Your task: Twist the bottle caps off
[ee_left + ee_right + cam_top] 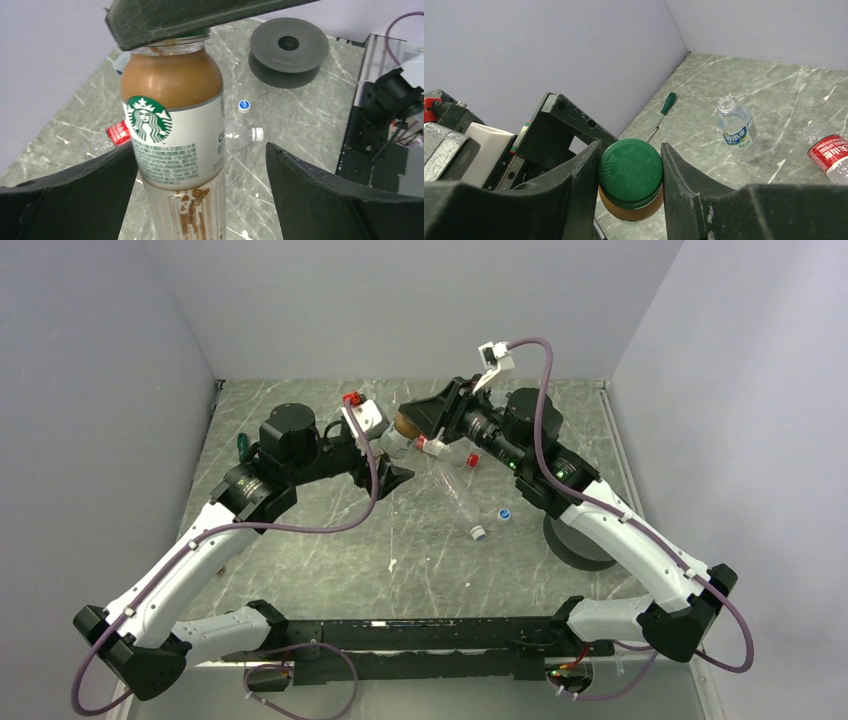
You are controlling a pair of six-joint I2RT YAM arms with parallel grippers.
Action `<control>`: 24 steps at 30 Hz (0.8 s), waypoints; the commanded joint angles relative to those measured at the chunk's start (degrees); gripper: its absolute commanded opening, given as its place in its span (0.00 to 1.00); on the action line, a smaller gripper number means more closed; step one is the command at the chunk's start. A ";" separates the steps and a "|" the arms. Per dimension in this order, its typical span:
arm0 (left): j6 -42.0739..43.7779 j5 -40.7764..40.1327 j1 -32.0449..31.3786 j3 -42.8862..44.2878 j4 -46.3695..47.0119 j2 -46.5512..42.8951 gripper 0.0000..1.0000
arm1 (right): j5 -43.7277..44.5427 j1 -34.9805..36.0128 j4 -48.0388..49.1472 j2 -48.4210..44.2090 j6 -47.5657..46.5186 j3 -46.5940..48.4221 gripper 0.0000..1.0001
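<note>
Marbled grey table (330, 540): green-handled screwdriver (664, 107), black spool (288, 50), loose blue-white cap (505, 513), slim clear bottle (455, 492) and red-labelled bottle (831, 155) on their sides

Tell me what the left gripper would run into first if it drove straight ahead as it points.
The amber coffee bottle. It sits between the open fingers of the left gripper, directly ahead, so going on would probably bring the palm against its lower body. How much gap remains is unclear.

Soft, even overhead light, faint shadows on the table (420, 550), close-up fingers (320, 200) slightly blurred at frame edges
</note>
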 commanded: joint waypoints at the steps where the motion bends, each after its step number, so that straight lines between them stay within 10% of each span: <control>1: -2.74 4.72 0.25 2.55 -0.23 -0.57 0.99 | -1.62 0.74 2.83 -1.32 -3.54 1.13 0.09; 10: -5.39 5.51 1.74 2.77 0.56 -0.34 0.99 | -1.18 4.37 5.72 -1.37 -4.76 1.13 0.08; 20: -5.71 5.74 2.62 2.80 0.68 -1.17 0.39 | 2.81 8.55 8.12 -3.20 -10.72 -0.48 0.07; 24: -5.60 6.65 2.65 2.83 1.80 -1.08 0.37 | 7.31 9.38 6.19 -2.10 -10.40 1.39 0.48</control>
